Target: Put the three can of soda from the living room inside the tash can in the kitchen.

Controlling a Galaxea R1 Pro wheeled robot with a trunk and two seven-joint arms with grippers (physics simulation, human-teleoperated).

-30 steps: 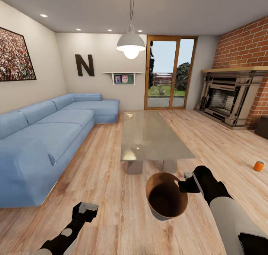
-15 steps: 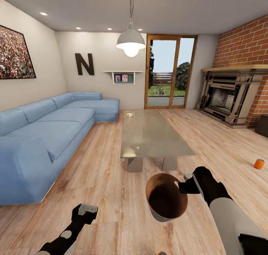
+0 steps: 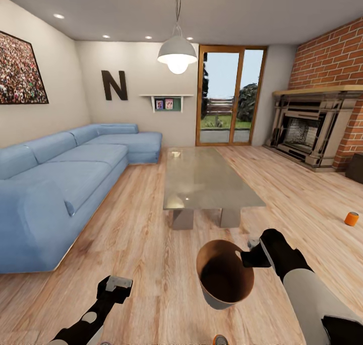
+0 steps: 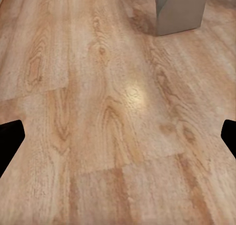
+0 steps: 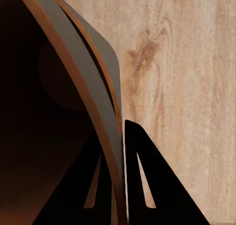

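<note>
Lower right of head view: right gripper (image 3: 248, 257) clamped on rim of tash can (image 3: 224, 277), bin held off the floor and tilted so its dark inside faces the cam. Bin sits low centre, just below the glass table (image 3: 206, 181), which fills mid frame. One can of soda (image 3: 351, 218) stands upright on wood floor (image 3: 146, 244) at far right edge, well apart from bin. Another orange can top (image 3: 219, 340) peeks at bottom edge, below bin, mostly cut off. Left gripper (image 3: 117, 283) at lower left over bare floor, holding nothing; can't tell finger spacing from this view. Blue sofa (image 3: 65, 179) along left side, brick fireplace (image 3: 310, 133) at upper right, pendant lamp (image 3: 177, 55) top centre, glass door (image 3: 229, 97) behind table.

Left wrist view: two dark fingertips (image 4: 10, 136) sit at opposite frame edges, wide apart, nothing btwn them. Wood planks below, grey table leg (image 4: 181, 11) at top right of frame.

Right wrist view: jaws closed on bin wall (image 5: 105, 112), one finger inside, one (image 5: 152, 180) outside, rim sandwiched. Dark bin interior takes left half of frame, wood floor on right half.
</note>
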